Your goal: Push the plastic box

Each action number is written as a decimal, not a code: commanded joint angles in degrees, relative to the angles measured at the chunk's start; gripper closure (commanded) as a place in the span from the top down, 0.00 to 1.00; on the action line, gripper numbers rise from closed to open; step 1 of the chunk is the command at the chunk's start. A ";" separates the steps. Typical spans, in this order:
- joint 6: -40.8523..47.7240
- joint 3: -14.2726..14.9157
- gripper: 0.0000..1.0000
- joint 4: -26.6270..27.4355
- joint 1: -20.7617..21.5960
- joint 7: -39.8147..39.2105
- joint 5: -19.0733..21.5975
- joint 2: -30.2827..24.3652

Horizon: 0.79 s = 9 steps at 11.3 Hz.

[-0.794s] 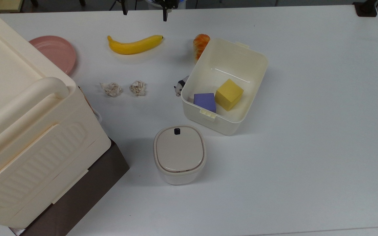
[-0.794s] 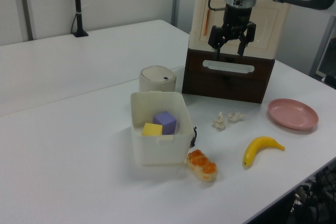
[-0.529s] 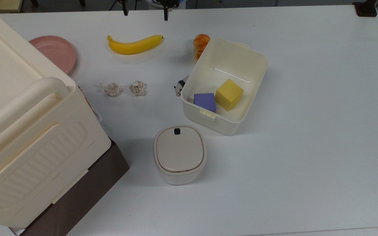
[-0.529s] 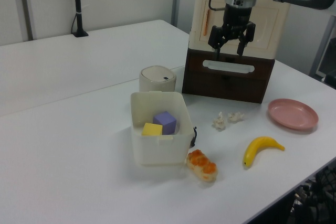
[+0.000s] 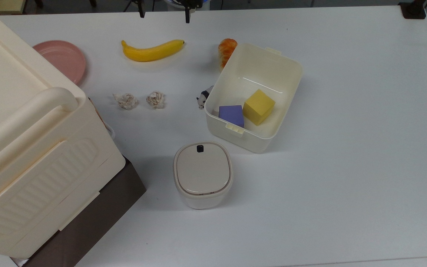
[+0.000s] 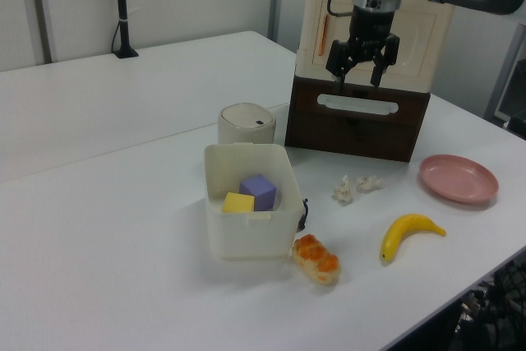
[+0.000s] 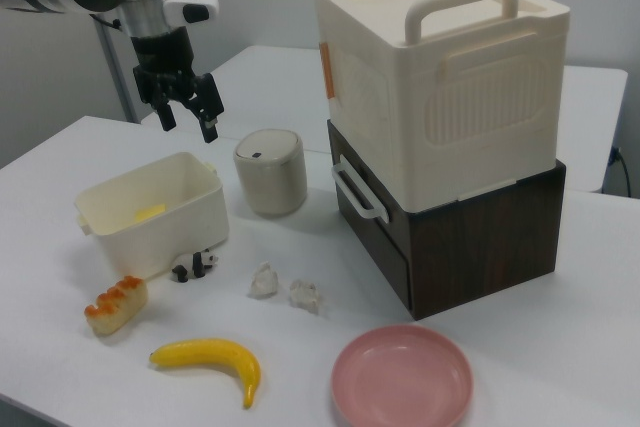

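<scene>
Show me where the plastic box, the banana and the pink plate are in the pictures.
plastic box [image 5: 285, 94]: top view, on its right inner wall.
banana [image 5: 152, 52]: top view, on the middle of its body.
pink plate [image 7: 402, 377]: right view, on its flat centre.

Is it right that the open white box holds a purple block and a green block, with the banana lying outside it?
Not quite: in the top view the plastic box holds a purple block and a yellow block, not green. The banana does lie outside.
</scene>
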<state>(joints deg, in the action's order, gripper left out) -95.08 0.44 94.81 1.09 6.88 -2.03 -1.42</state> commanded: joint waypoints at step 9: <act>-2.22 -0.35 1.00 9.52 5.93 -43.49 -2.70 1.77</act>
<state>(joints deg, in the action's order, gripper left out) -95.50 -0.23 102.34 4.64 -29.94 -1.88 -0.08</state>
